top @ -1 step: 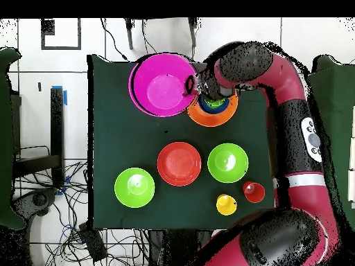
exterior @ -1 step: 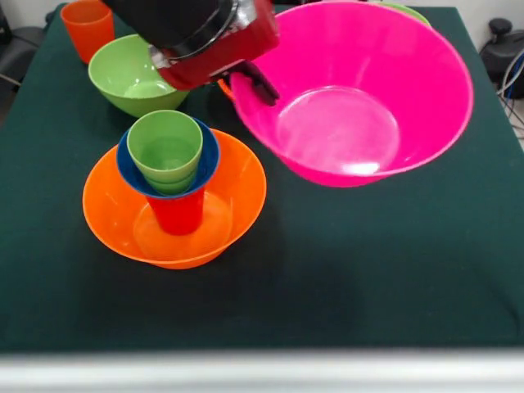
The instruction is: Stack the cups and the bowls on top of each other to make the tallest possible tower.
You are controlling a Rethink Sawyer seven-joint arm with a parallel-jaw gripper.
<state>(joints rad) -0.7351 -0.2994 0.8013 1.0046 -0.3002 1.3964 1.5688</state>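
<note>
The big glossy pink plastic bowl point(exterior @ -1 step: 360, 98) looks light, stiff and slippery, best pinched at its thin rim; the red-and-black gripper point(exterior @ -1 step: 246, 80) is clenched there, holding the bowl

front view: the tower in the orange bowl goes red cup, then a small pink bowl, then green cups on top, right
Not quite. The small bowl in the tower is blue, not pink, as the front view shows. The rest holds: the red cup stands in the large orange bowl, the blue bowl sits on it, and the light green cups are nested on top.
</note>
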